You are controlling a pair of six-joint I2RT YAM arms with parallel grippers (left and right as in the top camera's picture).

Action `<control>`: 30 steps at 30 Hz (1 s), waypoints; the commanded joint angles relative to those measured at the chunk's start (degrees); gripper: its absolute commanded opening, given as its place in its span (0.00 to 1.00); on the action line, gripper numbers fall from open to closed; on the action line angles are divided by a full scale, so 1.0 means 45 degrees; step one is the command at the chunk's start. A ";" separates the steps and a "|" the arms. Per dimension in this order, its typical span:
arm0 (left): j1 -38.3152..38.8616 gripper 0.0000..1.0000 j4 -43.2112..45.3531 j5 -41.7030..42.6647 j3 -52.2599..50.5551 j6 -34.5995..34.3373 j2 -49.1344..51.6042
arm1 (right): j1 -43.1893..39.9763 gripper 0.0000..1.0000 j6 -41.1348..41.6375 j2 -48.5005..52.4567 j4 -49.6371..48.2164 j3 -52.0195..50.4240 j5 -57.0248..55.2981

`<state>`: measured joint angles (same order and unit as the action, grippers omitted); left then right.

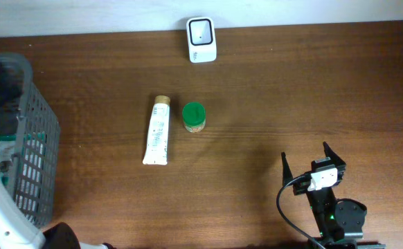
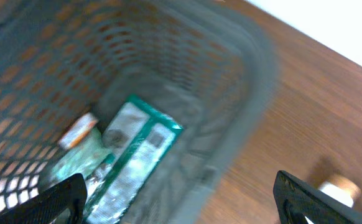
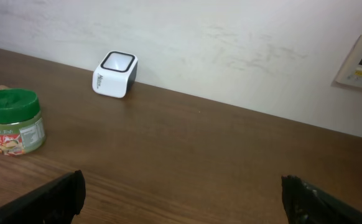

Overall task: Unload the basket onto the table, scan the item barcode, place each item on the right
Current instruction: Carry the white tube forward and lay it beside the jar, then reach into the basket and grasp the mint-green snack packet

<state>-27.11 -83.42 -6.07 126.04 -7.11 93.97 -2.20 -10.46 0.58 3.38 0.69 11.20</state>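
Observation:
A white barcode scanner (image 1: 201, 40) (image 3: 115, 74) stands at the table's far edge by the wall. A white tube (image 1: 158, 130) and a green-lidded jar (image 1: 194, 116) (image 3: 12, 121) lie mid-table. In the blurred left wrist view, my left gripper (image 2: 181, 199) hangs open above a grey mesh basket (image 2: 243, 81), with nothing between its fingers. Green-and-white packets (image 2: 137, 155) lie in the basket's bottom below it. My right gripper (image 1: 305, 153) (image 3: 181, 199) stands open and empty near the front right, facing the scanner.
The basket (image 1: 39, 149) fills the table's left edge, and the left arm's white link (image 1: 1, 221) crosses its front corner. The tube's cap (image 2: 339, 186) shows well outside the basket's rim. A wall panel (image 3: 361, 62) hangs at the far right.

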 commanded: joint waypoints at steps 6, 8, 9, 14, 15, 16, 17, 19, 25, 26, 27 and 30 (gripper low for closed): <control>-0.1938 0.94 0.0204 -0.1710 -0.1588 -0.1229 0.0044 | 0.0092 0.98 0.0087 -0.0083 0.0058 -0.0083 -0.0068; -0.2050 0.93 0.0442 -0.2176 -0.2254 -0.1229 0.0044 | 0.0092 0.98 0.0087 -0.0083 0.0058 -0.0083 -0.0073; -0.2127 0.93 0.0656 -0.2288 -0.2633 -0.1224 0.0044 | 0.0092 0.98 0.0087 -0.0083 0.0058 -0.0083 -0.0073; -0.2851 0.91 0.2312 -0.2380 -0.4998 -0.0403 0.0044 | 0.0092 0.98 0.0087 -0.0083 0.0058 -0.0083 -0.0068; -0.2963 0.91 0.2710 -0.2341 -0.5459 0.0044 0.0044 | 0.0092 0.98 0.0087 -0.0083 0.0058 -0.0083 -0.0073; -0.3065 0.90 0.3094 -0.2268 -0.5877 0.0573 0.0044 | 0.0092 0.98 0.0087 -0.0083 0.0058 -0.0083 -0.0073; -0.3172 0.90 0.3594 -0.2259 -0.6402 0.1127 0.0058 | 0.0092 0.98 0.0087 -0.0083 0.0058 -0.0083 -0.0073; -0.3332 0.86 0.4430 -0.2127 -0.7252 0.2079 0.0073 | 0.0092 0.98 0.0087 -0.0083 0.0058 -0.0083 -0.0073; -0.3546 0.79 0.6970 -0.2346 -1.0035 0.4483 0.0325 | 0.0092 0.98 0.0087 -0.0083 0.0058 -0.0083 -0.0073; -0.3599 0.79 0.7456 -0.2652 -1.0457 0.4711 0.0364 | 0.0092 0.98 0.0087 -0.0083 0.0058 -0.0083 -0.0073; -0.3716 0.79 0.7941 -0.2885 -1.0841 0.4760 0.0418 | 0.0092 0.98 0.0087 -0.0083 0.0058 -0.0083 -0.0073; -0.4299 0.77 0.9398 -0.2667 -1.1812 0.4945 0.0529 | 0.0092 0.98 0.0087 -0.0083 0.0058 -0.0083 -0.0068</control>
<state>-43.46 -45.63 -17.02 76.99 10.83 95.37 -2.20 -10.46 0.58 3.38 0.69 11.20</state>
